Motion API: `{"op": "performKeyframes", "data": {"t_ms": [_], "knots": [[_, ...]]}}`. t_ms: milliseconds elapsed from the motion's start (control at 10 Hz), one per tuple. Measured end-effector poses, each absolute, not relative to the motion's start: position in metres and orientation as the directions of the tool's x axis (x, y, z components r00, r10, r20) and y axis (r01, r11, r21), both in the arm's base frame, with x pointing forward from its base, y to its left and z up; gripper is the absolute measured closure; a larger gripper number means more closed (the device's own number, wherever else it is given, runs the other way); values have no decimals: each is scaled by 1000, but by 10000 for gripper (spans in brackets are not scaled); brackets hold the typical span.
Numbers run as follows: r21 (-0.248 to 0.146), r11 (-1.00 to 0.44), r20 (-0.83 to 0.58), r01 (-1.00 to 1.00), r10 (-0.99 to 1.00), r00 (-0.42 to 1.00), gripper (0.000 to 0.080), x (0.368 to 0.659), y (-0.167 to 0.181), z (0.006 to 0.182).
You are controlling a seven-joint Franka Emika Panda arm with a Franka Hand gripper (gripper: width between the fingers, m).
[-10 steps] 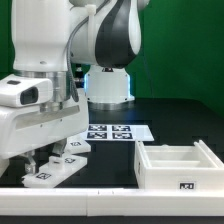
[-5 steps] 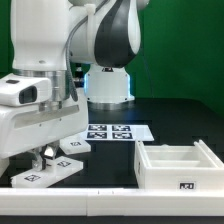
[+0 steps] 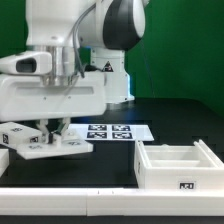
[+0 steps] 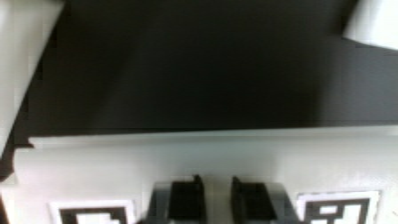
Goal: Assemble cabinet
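Observation:
The cabinet (image 3: 172, 166) is an open white box with a tag on its front wall, standing on the black table at the exterior view's right. My gripper (image 3: 47, 131) is at the exterior view's left, shut on a flat white tagged panel (image 3: 50, 149) and holding it just above the table. In the wrist view the panel (image 4: 214, 160) fills the lower part, with tags on either side of my two dark fingers (image 4: 180, 203). The fingers grip the raised knob in its middle close together.
The marker board (image 3: 112, 131) lies flat in the middle of the table behind the panel. Another white tagged piece (image 3: 12, 135) shows at the exterior view's far left. The robot's base (image 3: 112, 80) stands at the back.
My gripper has risen and taken the white panel up off the table, and the arm has swung toward the exterior view's right. The cabinet has not moved.

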State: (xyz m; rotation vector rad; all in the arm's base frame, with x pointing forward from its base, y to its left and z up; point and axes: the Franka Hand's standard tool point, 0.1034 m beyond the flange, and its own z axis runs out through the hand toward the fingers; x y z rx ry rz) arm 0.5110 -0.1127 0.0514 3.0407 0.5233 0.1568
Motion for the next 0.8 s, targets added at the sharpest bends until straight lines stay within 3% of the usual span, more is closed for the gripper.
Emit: {"op": "performKeyframes", "data": {"t_ms": [300,500,800], "knots": [[47,-989,101,138,142,985,735,510,-112,50],[22,-990,127,-136,-133,983,735,505,-108,55],[-63,-821,115,-568,-571,813,735,493,-66,74]]}}
